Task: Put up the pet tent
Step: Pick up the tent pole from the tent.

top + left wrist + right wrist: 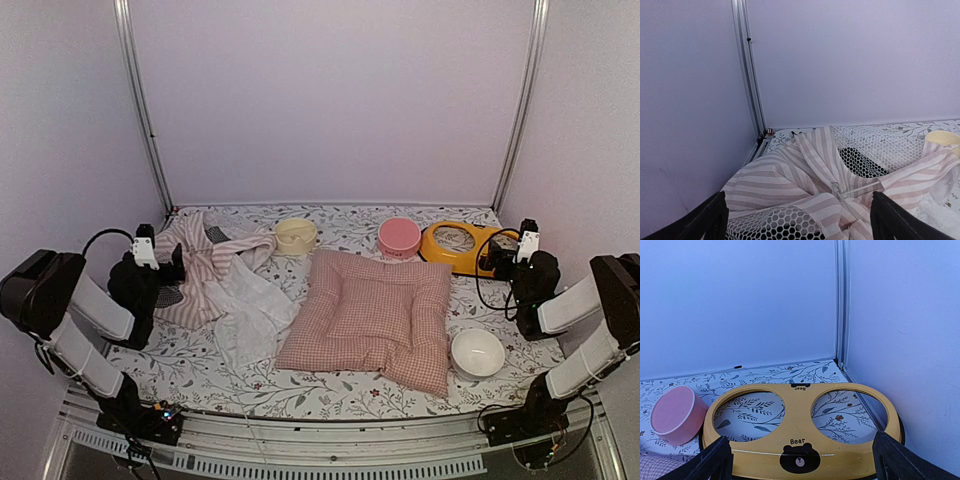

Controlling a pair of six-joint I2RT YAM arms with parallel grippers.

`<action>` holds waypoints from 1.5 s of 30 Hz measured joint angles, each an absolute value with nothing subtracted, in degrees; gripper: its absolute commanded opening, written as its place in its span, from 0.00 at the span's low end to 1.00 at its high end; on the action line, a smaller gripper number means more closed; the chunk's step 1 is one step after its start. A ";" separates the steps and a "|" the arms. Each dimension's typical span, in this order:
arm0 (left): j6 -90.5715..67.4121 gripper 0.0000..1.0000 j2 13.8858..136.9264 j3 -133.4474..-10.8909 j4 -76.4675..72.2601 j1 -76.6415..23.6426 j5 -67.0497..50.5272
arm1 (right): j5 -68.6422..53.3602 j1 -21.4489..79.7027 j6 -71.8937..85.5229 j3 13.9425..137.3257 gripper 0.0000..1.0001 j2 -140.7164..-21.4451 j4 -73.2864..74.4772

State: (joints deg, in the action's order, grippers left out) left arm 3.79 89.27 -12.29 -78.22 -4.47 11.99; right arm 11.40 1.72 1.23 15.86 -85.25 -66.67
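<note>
The left pincer [799, 222] is standing fully released, its two black fingers [710, 220] spread wide and gripping nothing. The pet tent [790, 180] is lying collapsed directly in front of this pincer and partly under it. It is a crumpled heap of pink-and-white striped fabric with white netting and a dark mesh patch showing. A thin white pole [860, 189] is crossing the folds just ahead of the fingers. The white sheer curtain [250, 300] is spreading out to this pincer's right, toward the pink checked cushion [375, 315], which is lying on the worktop [340, 395] between the two pincers. A cream bowl [942, 137] is sitting ahead and to the right, beyond the tent. The right pincer [802, 460] is also released and is holding nothing. A yellow double-bowl holder [800, 440] is lying just in front of it, with a pink bowl [675, 415] to its left. A white bowl [477, 353] is sitting behind this pincer, beside the cushion's corner.
</note>
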 measured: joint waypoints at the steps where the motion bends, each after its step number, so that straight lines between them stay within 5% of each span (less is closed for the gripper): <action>1: 3.79 0.99 89.27 -12.29 -78.22 -4.47 11.99 | 11.40 1.72 1.23 15.86 0.99 -85.25 -66.67; 14: 3.97 0.99 87.85 -12.36 -76.47 -4.97 13.26 | 11.88 1.69 1.28 16.40 0.99 -84.12 -63.59; 21: 0.97 0.99 71.07 -29.69 -44.95 -11.99 13.69 | 9.34 3.55 7.05 27.18 0.99 -72.12 -44.73; 27: -5.91 0.99 61.78 -42.06 -23.81 -19.90 8.34 | 13.13 22.61 7.68 37.60 0.99 -70.06 -31.48; 32: -13.89 0.99 57.10 -41.69 -8.93 -22.50 9.80 | 15.14 35.16 7.86 41.50 0.99 -69.58 -21.52; 45: -26.52 0.99 43.55 -37.56 11.70 -20.82 9.96 | 10.28 33.34 21.82 46.57 0.99 -72.51 -4.58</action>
